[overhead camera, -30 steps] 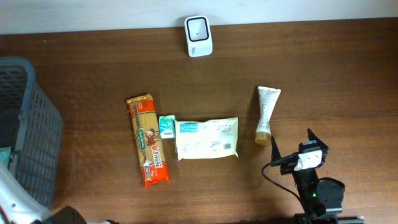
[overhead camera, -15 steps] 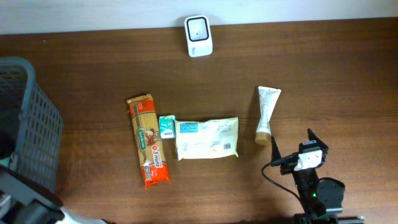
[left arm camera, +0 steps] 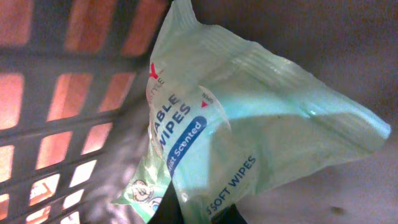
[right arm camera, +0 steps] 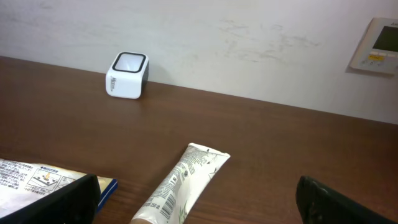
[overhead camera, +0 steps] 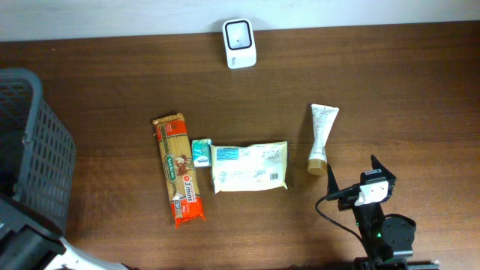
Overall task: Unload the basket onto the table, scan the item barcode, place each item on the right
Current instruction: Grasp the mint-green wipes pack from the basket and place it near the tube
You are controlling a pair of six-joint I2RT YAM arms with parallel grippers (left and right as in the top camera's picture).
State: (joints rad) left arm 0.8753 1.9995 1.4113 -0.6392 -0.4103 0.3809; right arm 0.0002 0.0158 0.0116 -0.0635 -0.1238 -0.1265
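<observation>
In the left wrist view a pale green pack of wipes [left arm camera: 249, 124] fills the frame, lying inside the dark mesh basket [left arm camera: 56, 93]. My left gripper [left arm camera: 200, 210] is shut on the pack's lower edge, with its dark fingertips [left arm camera: 168, 210] pinching the wrapper. From overhead only a dark part of the left arm [overhead camera: 19, 244] shows at the bottom left, beside the basket [overhead camera: 34, 150]. The white barcode scanner [overhead camera: 239, 43] stands at the table's far edge and also appears as the scanner [right arm camera: 127, 76] in the right wrist view. My right gripper [overhead camera: 352, 172] rests open at the front right, holding nothing.
A row of goods lies mid-table: an orange spaghetti pack [overhead camera: 178, 170], a small green packet [overhead camera: 201, 153], a white pouch [overhead camera: 249, 166] and a white tube [overhead camera: 322, 139]. The tube [right arm camera: 183, 180] lies just ahead of the right gripper [right arm camera: 205, 208]. A wall runs behind the scanner.
The left gripper has closed on the wipes pack in the basket, and the left arm has shifted at the bottom left of the overhead view. The right arm has not moved.
</observation>
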